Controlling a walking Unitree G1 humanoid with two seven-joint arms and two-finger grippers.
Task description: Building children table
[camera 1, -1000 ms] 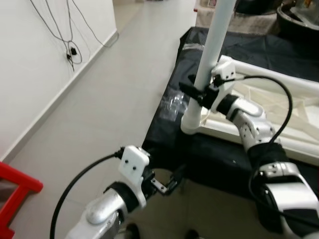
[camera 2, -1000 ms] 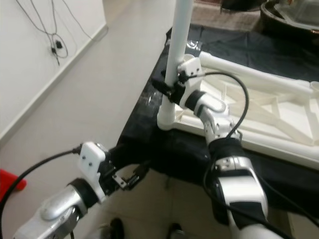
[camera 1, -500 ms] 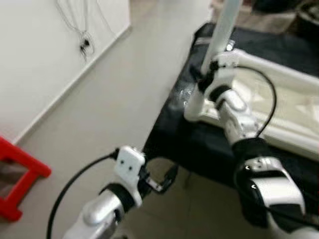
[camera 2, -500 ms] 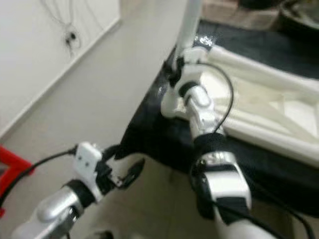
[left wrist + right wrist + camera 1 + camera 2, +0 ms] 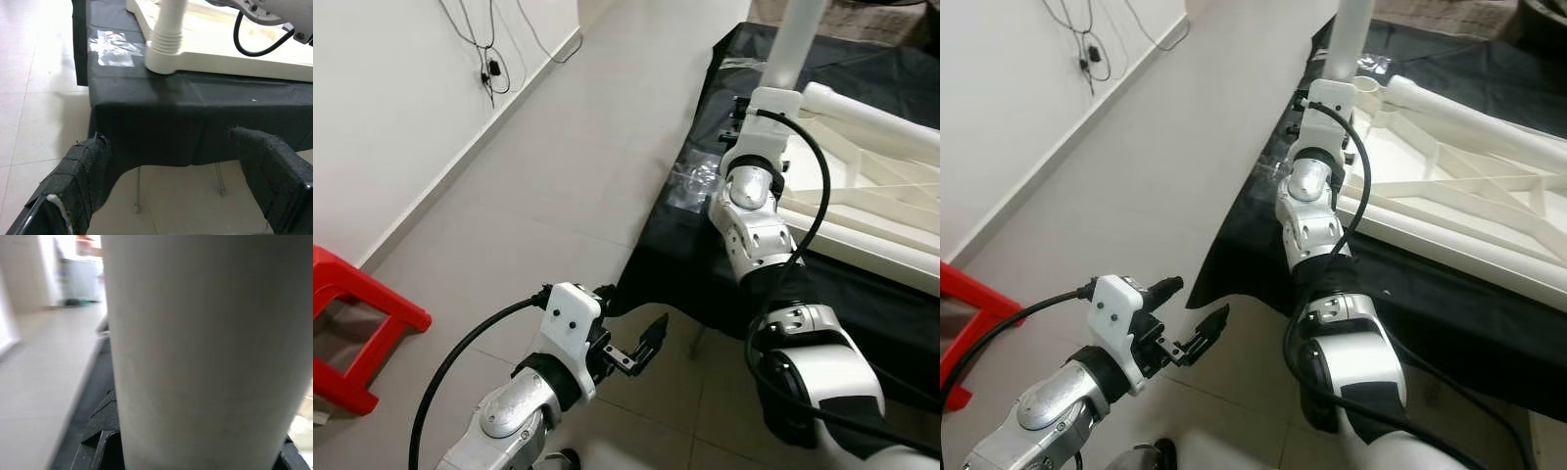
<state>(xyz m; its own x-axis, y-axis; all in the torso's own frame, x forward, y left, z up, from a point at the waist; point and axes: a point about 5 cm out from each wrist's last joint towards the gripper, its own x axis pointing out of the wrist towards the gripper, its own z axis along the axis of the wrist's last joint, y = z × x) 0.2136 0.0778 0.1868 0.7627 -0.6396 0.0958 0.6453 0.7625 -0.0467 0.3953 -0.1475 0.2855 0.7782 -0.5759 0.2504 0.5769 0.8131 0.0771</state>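
A white children's table (image 5: 862, 186) lies upside down on a black-draped table (image 5: 705, 264). One white leg (image 5: 795, 39) stands upright in the near corner socket (image 5: 166, 54). My right gripper (image 5: 751, 102) reaches forward and is shut on this leg well above the socket. In the right wrist view the leg (image 5: 205, 352) sits between the black fingers (image 5: 100, 443). My left gripper (image 5: 641, 348) hangs open and holds nothing, over the floor in front of the draped table's corner, its two fingers (image 5: 83, 171) spread wide.
A red stool (image 5: 352, 333) stands on the tiled floor at the left by the wall. Cables (image 5: 494, 59) hang on that wall. A clear tape patch (image 5: 690, 181) lies on the black cloth's corner. Thin metal legs (image 5: 138, 191) show under the drape.
The camera has shifted, so the whole scene sits differently in view. My right gripper keeps its hold on the leg. The left gripper stays open over the floor.
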